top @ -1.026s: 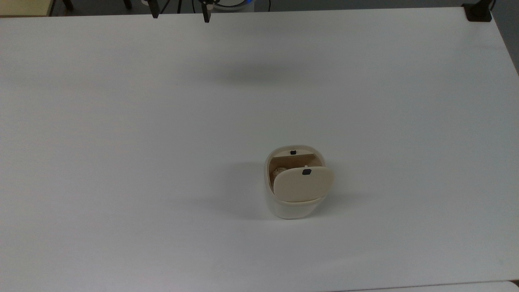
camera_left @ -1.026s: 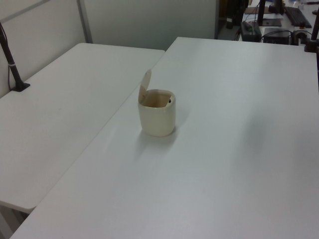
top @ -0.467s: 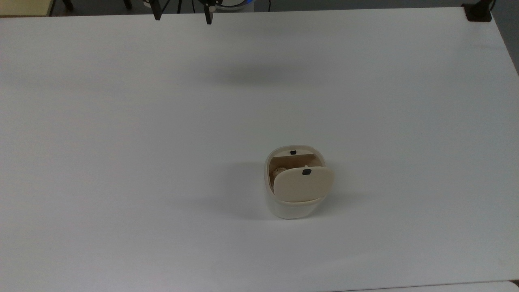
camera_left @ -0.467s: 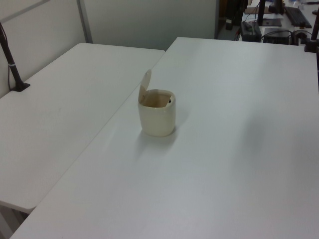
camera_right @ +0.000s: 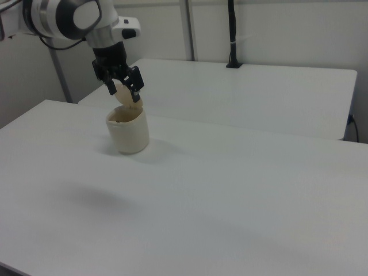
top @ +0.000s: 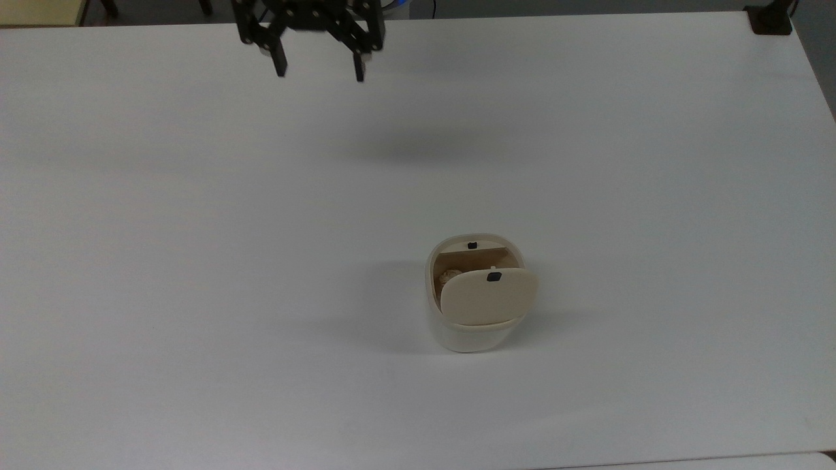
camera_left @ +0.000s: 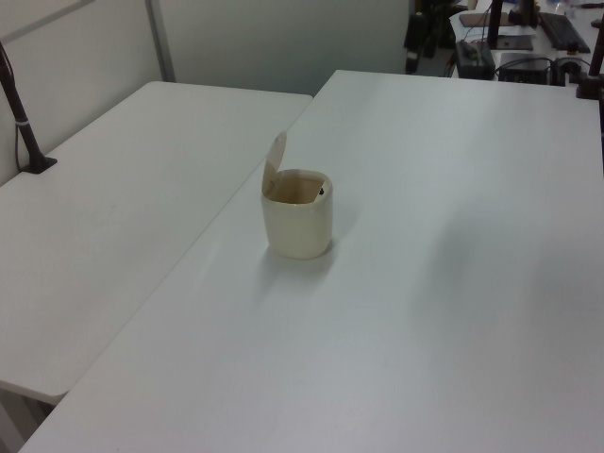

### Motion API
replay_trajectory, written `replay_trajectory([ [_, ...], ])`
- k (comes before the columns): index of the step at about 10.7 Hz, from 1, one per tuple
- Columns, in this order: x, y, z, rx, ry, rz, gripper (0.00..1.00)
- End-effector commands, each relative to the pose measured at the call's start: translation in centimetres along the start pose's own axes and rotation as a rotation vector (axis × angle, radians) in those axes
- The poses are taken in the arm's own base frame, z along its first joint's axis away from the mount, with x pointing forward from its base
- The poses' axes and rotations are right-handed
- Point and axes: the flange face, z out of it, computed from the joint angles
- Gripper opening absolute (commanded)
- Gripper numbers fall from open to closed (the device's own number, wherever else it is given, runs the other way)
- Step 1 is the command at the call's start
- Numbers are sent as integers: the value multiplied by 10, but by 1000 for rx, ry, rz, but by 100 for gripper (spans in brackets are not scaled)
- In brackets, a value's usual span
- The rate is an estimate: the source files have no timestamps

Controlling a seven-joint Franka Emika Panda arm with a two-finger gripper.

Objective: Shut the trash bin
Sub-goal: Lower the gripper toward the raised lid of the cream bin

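The trash bin (top: 465, 334) is a cream-white rounded tub standing right of the table's middle in the top view. Its beige lid (top: 488, 297), with a small black square mark, stands raised on its hinge and the mouth is uncovered. Something light lies inside. My gripper (top: 320, 70) hangs open and empty high over the far edge of the table, well away from the bin. In the right view the gripper (camera_right: 124, 94) overlaps the lid (camera_right: 121, 92) above the bin (camera_right: 127, 133). The left view has the bin (camera_left: 298, 222) with its lid (camera_left: 275, 159) upright.
The white table (top: 196, 261) is bare around the bin. A black clamp (top: 771, 19) sits at the top view's top right corner. A second table (camera_left: 113, 208) adjoins in the left view, with a black pole (camera_left: 17, 109) clamped to it.
My gripper has come further into the top view from its top edge, toward the bin and slightly right, fingers still apart. The bin and its lid have not moved.
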Motion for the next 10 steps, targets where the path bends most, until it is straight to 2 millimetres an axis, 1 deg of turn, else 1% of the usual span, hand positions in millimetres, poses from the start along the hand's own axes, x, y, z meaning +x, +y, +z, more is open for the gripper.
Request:
replay_trajectory([
  [1,39,-51,16,39,132,155,76],
  [2,50,-68,23,55,173,198,61],
  [3,59,-83,26,74,208,249,36],
  [4,67,-95,31,99,236,338,13],
  [5,73,-110,40,132,276,431,0],
  [6,79,-119,42,175,331,516,0],
  [7,84,-122,49,207,350,602,0],
  [8,89,-124,60,228,355,682,0],
  [9,91,-136,69,260,364,748,0],
  [10,94,-141,81,284,367,822,0],
])
